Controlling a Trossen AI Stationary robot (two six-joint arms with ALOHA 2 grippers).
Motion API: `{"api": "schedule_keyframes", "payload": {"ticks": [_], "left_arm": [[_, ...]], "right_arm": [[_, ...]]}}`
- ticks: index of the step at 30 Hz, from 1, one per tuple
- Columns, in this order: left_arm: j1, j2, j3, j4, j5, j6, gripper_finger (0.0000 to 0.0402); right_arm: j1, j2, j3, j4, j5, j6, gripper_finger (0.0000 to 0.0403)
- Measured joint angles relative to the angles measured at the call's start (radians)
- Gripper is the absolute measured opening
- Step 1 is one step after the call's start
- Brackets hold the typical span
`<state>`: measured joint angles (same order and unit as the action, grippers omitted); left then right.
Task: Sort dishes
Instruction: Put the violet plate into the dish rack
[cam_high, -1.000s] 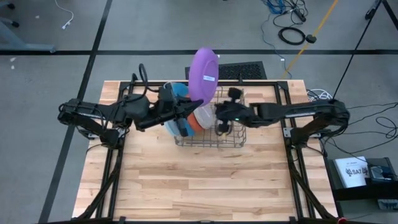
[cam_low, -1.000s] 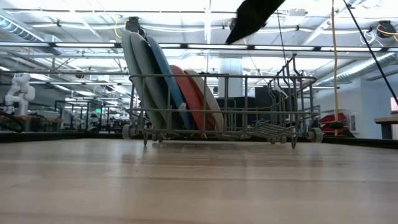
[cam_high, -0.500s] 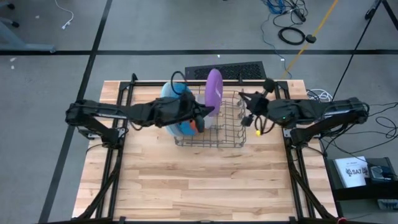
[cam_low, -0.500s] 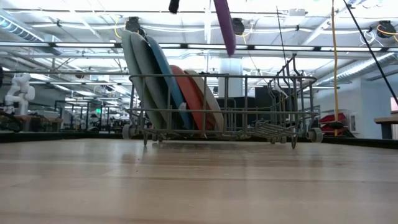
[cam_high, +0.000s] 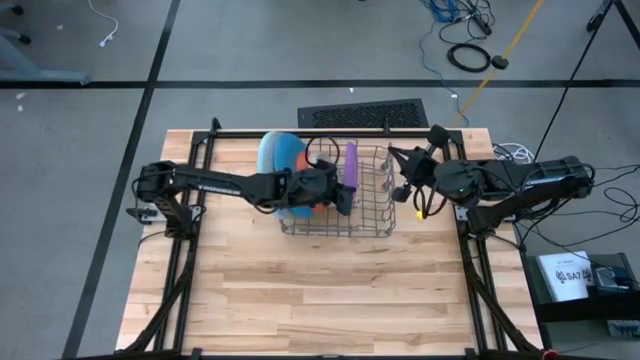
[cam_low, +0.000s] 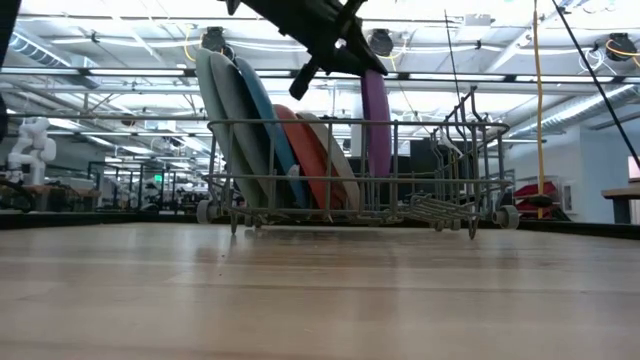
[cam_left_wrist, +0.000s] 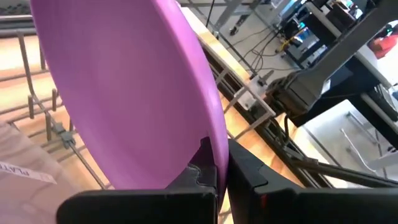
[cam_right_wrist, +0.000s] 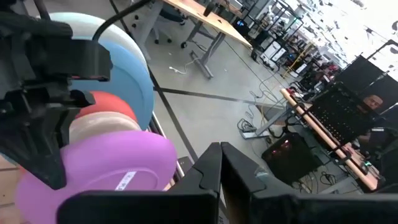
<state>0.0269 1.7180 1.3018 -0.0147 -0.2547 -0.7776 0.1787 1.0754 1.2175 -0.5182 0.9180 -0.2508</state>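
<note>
Purple plate (cam_high: 350, 166), pinched on edge by the left gripper (cam_left_wrist: 216, 167), stands upright over the wire rack (cam_high: 375, 215); released before it seats between wires, I judge it could tip or roll. Leftward the rack holds blue plates (cam_low: 240, 130), an orange plate (cam_low: 300, 150) and an off-white plate (cam_low: 335, 155) on edge; the right gripper (cam_right_wrist: 219, 163) waits closed and empty beside the rack.

Purple plate (cam_high: 350, 167), plain, with a small white label. Light blue plate (cam_high: 268, 153) and darker blue plate (cam_low: 264, 130) beside a pale grey plate (cam_low: 232, 125). Orange plate (cam_low: 302, 150), then off-white plate (cam_low: 335, 160). Grey wire dish rack (cam_high: 371, 200). Pale wood bench (cam_high: 310, 290), planked, blond with darker streaks. Black left hand (cam_left_wrist: 214, 177) and black right hand (cam_right_wrist: 217, 168). Grey floor (cam_high: 80, 130) crossed by black lines.
</note>
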Motion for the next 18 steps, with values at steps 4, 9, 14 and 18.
{"api": "schedule_keyframes", "payload": {"ticks": [4, 9, 14, 18], "left_arm": [[0.004, 0.008, 0.000, 0.004, -0.021, -0.004, 0.0008], [0.014, 0.008, 0.000, -0.031, -0.056, -0.028, 0.0008], [0.017, 0.011, 0.001, -0.044, -0.070, -0.051, 0.0008], [0.018, 0.014, 0.002, -0.047, -0.069, -0.057, 0.0008]], "right_arm": [[0.000, -0.002, 0.000, -0.003, -0.002, -0.001, 0.0000], [0.000, -0.002, 0.000, -0.010, -0.003, -0.001, 0.0000], [0.000, -0.002, 0.000, -0.010, -0.003, -0.001, 0.0000], [0.000, -0.002, 0.000, -0.010, -0.003, 0.000, 0.0000]]}}
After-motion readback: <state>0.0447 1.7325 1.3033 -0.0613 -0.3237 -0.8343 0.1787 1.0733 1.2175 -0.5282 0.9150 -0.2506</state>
